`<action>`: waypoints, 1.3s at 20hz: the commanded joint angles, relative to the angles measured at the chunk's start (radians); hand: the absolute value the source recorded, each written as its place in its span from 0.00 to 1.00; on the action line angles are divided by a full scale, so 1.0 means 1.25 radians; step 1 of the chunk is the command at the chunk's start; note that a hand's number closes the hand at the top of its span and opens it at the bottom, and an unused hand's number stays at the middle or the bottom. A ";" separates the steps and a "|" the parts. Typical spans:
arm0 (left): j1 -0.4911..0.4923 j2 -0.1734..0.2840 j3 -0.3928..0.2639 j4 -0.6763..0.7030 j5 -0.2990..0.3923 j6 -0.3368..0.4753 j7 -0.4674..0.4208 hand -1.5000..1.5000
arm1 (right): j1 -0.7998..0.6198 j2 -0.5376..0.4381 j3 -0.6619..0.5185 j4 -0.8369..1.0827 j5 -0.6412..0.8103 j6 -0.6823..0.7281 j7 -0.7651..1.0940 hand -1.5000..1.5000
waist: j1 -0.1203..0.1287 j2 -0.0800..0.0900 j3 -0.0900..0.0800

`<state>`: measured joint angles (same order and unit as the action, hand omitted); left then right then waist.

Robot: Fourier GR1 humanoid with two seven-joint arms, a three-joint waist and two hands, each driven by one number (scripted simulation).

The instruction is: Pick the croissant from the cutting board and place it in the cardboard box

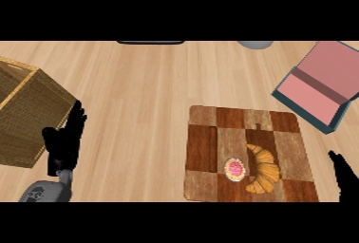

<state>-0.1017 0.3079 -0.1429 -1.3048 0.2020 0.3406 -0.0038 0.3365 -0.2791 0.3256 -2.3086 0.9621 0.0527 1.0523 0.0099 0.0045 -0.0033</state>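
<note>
I saw the croissant [264,169] lying on the cutting board [203,142]. My left hand [67,137] stood released beside the cardboard box [28,114]. I couldn't tell my right hand's [344,178] state.

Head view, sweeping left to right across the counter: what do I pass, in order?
Cardboard box → left hand → cutting board → small pink-topped pastry → croissant → right hand. The open pink-lined case at upper right overlaps the board's span, so I leave it out.
</note>
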 commanded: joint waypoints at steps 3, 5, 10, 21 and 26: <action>-0.025 0.005 0.026 0.020 0.003 -0.019 -0.003 0.50 | -0.087 0.077 0.059 0.026 0.052 0.158 0.186 0.00 | -0.003 -0.002 0.001; 0.017 -0.005 0.005 0.003 -0.010 -0.014 -0.009 0.50 | -0.113 0.139 0.107 0.064 0.100 0.158 0.228 0.00 | 0.004 -0.002 0.001; 0.015 0.014 0.019 -0.023 -0.008 -0.027 0.027 0.50 | -0.202 0.209 0.047 0.151 0.087 0.179 0.209 0.00 | 0.004 -0.002 0.002; 0.009 -0.039 0.019 0.006 -0.037 0.003 -0.019 0.50 | -0.262 0.223 0.064 0.213 0.103 0.191 0.299 0.00 | -0.007 -0.004 0.002; 0.022 -0.030 0.030 0.004 -0.014 -0.039 -0.011 0.50 | -0.317 0.223 -0.023 0.319 0.074 0.158 0.251 0.00 | -0.002 -0.001 0.002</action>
<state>-0.0807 0.2782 -0.1141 -1.3144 0.1715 0.3152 -0.0045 -0.0071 -0.0100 0.3452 -1.9812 1.0753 0.2160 1.1988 0.0078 0.0012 -0.0010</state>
